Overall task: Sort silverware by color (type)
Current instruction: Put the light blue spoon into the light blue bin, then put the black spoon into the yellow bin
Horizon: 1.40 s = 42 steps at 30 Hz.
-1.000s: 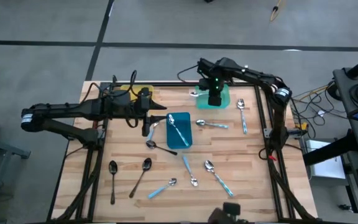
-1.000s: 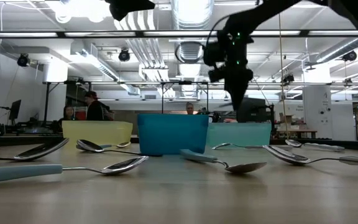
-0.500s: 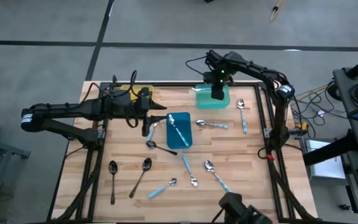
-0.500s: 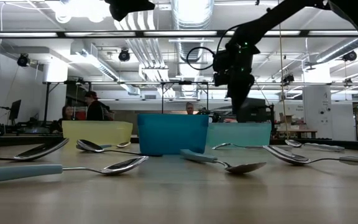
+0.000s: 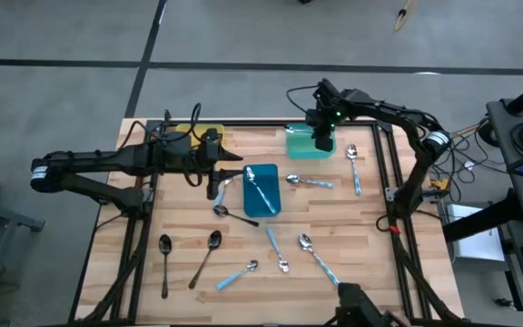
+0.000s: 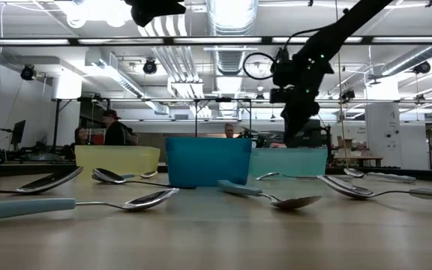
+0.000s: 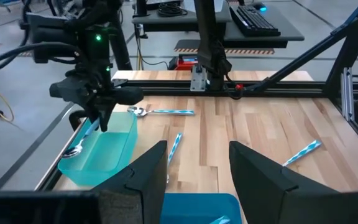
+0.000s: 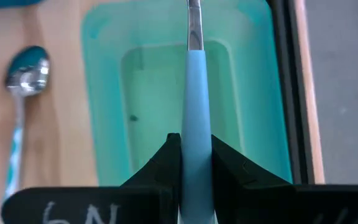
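Observation:
My right gripper (image 5: 323, 138) hangs over the teal tray (image 5: 300, 145), shut on a spoon with a light blue handle (image 8: 197, 93). In the left wrist view that spoon (image 7: 87, 134) slants down from the gripper (image 7: 102, 112), with its silver bowl low at the tray's wall. My left gripper (image 5: 214, 179) waits open beside the blue tray (image 5: 271, 211), which holds one blue-handled spoon (image 5: 260, 189). Black spoons (image 5: 212, 242), silver spoons (image 5: 354, 153) and blue-handled spoons (image 5: 319, 258) lie flat on the table. My right gripper pinches the spoon's light blue handle (image 8: 197, 106) between its two fingers (image 8: 166, 163), coming from above and pointing down. The spoon lies along the fingers and slants down, bowl end lowest, over the teal tray. Whether the bowl touches the tray, I cannot tell.
A yellow tray (image 5: 185, 133) sits at the far left, partly under my left arm. Loose spoons are scattered over the near half of the wooden table (image 5: 370, 263). In the low view people stand in the room behind the trays (image 6: 208, 159).
My right gripper has moved only a little, still over the teal tray, carrying the blue-handled spoon with it. The spoon's bowl, which stuck out past the tray's left side a second ago, now hangs over the tray.

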Available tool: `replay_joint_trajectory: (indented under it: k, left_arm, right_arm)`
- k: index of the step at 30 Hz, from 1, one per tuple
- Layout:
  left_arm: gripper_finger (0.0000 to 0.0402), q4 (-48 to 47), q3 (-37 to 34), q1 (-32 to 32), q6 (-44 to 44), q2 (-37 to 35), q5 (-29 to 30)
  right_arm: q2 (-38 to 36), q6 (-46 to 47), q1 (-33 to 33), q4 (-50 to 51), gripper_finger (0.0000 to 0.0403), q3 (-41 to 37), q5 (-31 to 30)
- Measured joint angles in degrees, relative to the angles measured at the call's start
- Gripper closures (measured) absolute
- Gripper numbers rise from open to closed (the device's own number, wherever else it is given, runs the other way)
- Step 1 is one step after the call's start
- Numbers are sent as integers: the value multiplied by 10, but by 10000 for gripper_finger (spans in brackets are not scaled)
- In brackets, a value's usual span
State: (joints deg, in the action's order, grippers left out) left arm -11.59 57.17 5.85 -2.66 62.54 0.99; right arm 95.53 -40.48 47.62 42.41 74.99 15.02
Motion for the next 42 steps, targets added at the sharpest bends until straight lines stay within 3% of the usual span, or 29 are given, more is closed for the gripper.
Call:
replay_joint_trajectory:
  k: [7,12,29,37,42]
  left_arm:
    - [249,6,0,0,-6,0,0]
    - [249,6,0,0,-9,0,1]
    - [249,5,0,0,-14,0,1]
    - [249,5,0,0,-14,0,1]
    - [249,5,0,0,-14,0,1]
  right_arm:
    - [4,-8,24,-38,360,-49,-2]
    - [26,-10,24,-42,360,-50,-29]
    - [67,-6,24,-59,360,-50,-36]
    - [69,8,24,-63,312,-50,-36]
    - [69,9,24,-64,314,-50,-36]
